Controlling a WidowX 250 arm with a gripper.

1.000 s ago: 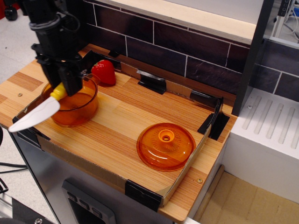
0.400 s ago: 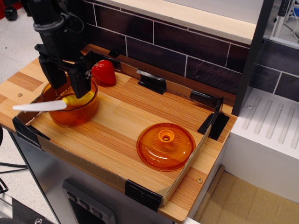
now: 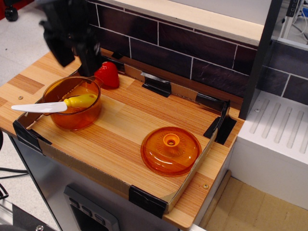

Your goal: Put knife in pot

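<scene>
knife (image 3: 53, 105) lying w/ yellow handle inside pot (image 3: 73, 102), white blade sticking out over left rim. gripper (image 3: 74, 57) hanging above pot, jaws apart, holding nothing. looking basically done; maybe blade needing nudging in.

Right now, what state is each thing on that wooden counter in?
knife: released, yellow handle inside the pot, white blade sticking out over its rim.
pot: upright, uncovered.
lid: lying on the counter, apart from the pot.
strawberry: behind the pot.
gripper: open, empty, above the pot.
</scene>
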